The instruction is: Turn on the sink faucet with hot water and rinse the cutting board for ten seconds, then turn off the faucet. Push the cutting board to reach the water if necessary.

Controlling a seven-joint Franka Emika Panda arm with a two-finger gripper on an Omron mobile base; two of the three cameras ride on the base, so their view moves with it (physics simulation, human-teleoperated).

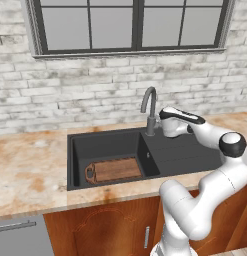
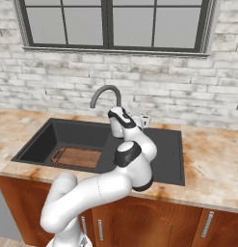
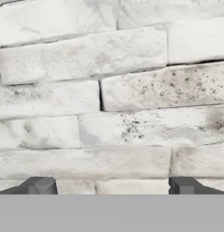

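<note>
The arm reaches level over the sink (image 1: 185, 150), its released pincer (image 3: 111, 186) beside the faucet (image 1: 150, 107), facing brick.

The arm reaches forward with its elbow bent, and the claw (image 3: 111, 186) has its fingers spread wide.

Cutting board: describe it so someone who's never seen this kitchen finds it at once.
Find the dark sink set in the marbled counter under the window. Its deep basin is the left part; the cutting board lies flat on that basin's floor, near the front wall. It is the one brown wooden thing in there, with a looped handle at its left end.
</note>
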